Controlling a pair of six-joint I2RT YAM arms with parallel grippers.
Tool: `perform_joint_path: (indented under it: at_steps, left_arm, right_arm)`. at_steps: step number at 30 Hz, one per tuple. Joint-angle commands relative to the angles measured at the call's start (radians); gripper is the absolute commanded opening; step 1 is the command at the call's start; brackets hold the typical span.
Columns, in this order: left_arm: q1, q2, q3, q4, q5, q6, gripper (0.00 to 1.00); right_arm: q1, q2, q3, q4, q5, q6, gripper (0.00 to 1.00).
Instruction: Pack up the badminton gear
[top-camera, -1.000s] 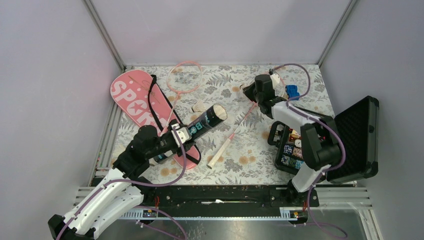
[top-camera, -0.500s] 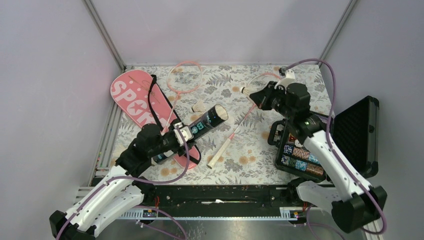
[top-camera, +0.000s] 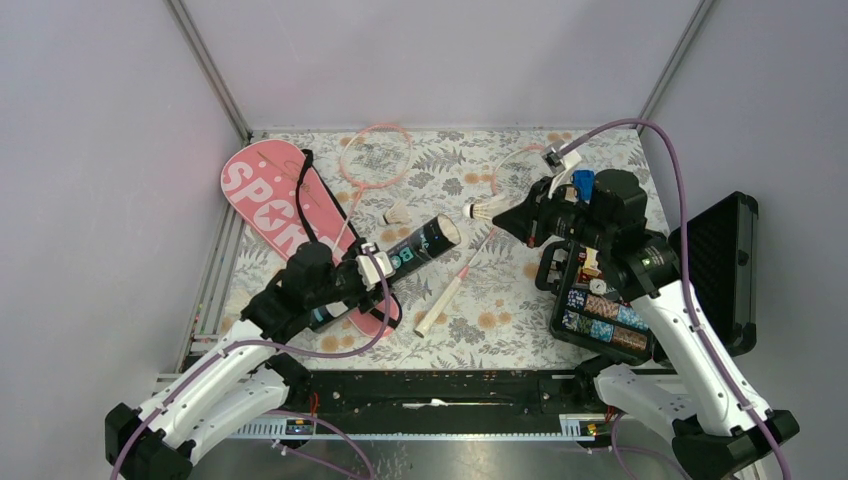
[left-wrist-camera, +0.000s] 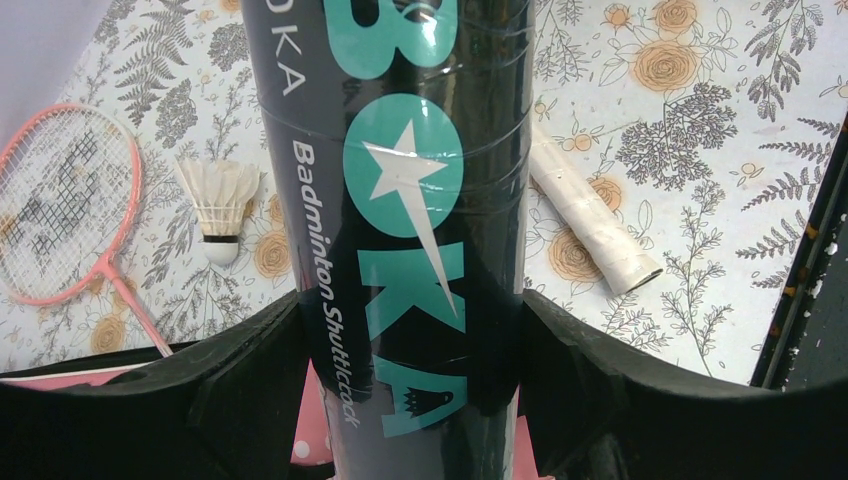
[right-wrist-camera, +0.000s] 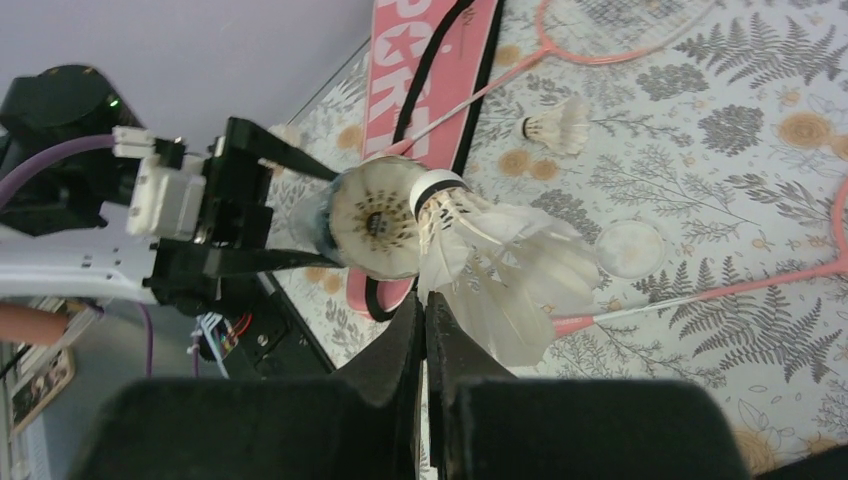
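Observation:
My left gripper (top-camera: 376, 265) is shut on the black tube with teal print (top-camera: 418, 241), which fills the left wrist view (left-wrist-camera: 400, 200). Its open end (right-wrist-camera: 375, 225) faces my right gripper (top-camera: 507, 216). That gripper is shut on the feathers of a white shuttlecock (top-camera: 486, 210), whose cork is just off the tube's mouth (right-wrist-camera: 500, 265). A second shuttlecock (top-camera: 398, 213) lies on the cloth. One pink racket (top-camera: 375, 157) lies at the back and the other racket's cream handle (top-camera: 432, 308) is at mid table. The pink SPORT bag (top-camera: 262, 192) lies at the left.
An open black case of patterned rolls (top-camera: 600, 310) stands at the right under my right arm. A small blue toy (top-camera: 583, 183) sits behind that arm. A round pale disc (right-wrist-camera: 627, 248) lies on the floral cloth. Grey walls close the sides and back.
My right arm has risen and moved nearer with the shuttlecock, bringing it close to the tube's open end. My left gripper has shifted slightly down with the tube.

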Motion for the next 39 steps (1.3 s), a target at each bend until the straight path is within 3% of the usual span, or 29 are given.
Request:
perform_joint_path:
  at_steps: [1, 9, 14, 20, 26, 39]
  left_arm:
    - [-0.003, 0.004, 0.062, 0.05, 0.01, 0.017, 0.22]
    - [-0.004, 0.001, 0.072, 0.044, 0.045, 0.023, 0.22]
    - [-0.003, -0.001, 0.072, 0.044, 0.055, 0.023, 0.22]
    - [-0.004, -0.007, 0.072, 0.046, 0.083, 0.035, 0.22]
    - [-0.004, -0.004, 0.091, 0.032, 0.168, 0.049, 0.22]
    - [-0.004, -0.016, 0.11, 0.027, 0.2, 0.052, 0.22]
  right_arm:
    - [0.062, 0.028, 0.126, -0.151, -0.028, -0.13, 0.0]
    - [0.145, 0.091, 0.233, -0.277, 0.024, -0.224, 0.0]
    - [0.162, 0.094, 0.239, -0.265, 0.07, -0.233, 0.0]
    - [0.17, 0.146, 0.265, -0.317, -0.003, -0.3, 0.0]
    - [0.172, 0.209, 0.281, -0.286, -0.083, -0.327, 0.0]
    - [0.213, 0.26, 0.253, -0.199, -0.234, -0.356, 0.0]
